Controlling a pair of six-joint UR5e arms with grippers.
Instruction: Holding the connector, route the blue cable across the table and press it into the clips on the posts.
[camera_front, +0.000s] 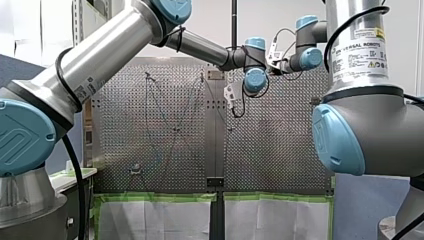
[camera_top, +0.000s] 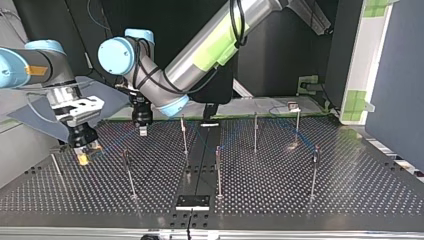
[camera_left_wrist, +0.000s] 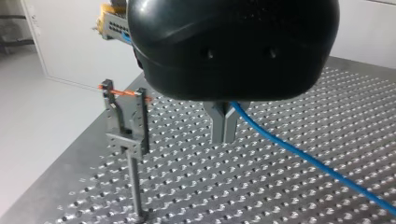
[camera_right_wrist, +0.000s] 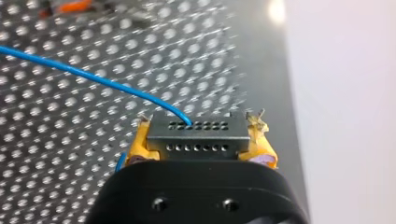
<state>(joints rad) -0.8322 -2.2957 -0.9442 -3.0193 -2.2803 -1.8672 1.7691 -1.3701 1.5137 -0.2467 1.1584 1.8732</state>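
My right gripper was clenched on the connector, a grey block with two rows of small holes. It was pinched at its ends between the yellow pads. The blue cable left the connector's far row of holes. It ran ahead of those fingers in a shallow curve, away over the perforated table.

My left gripper had its metal fingers closed together and pointing down at the table. The cable came out from between them near their roots, so they were grasping it. From there it slanted down and off to one side, low over the holes. Whether the fingertips touched the table I could not tell.

On the fingers' other side, standing apart from them, a post carried a dark forked clip (a thin orange strand lay across its top). The cable ran well apart from this clip. Far ahead of the left fingers, past the clip, my right gripper showed with the connector in its pads.

In the top view the two grippers hung near each other, low over the table. The cable showed only as a faint line between them. Other posts stood well apart from both pairs of fingers, and whether the cable sat in their clips was too small to tell.
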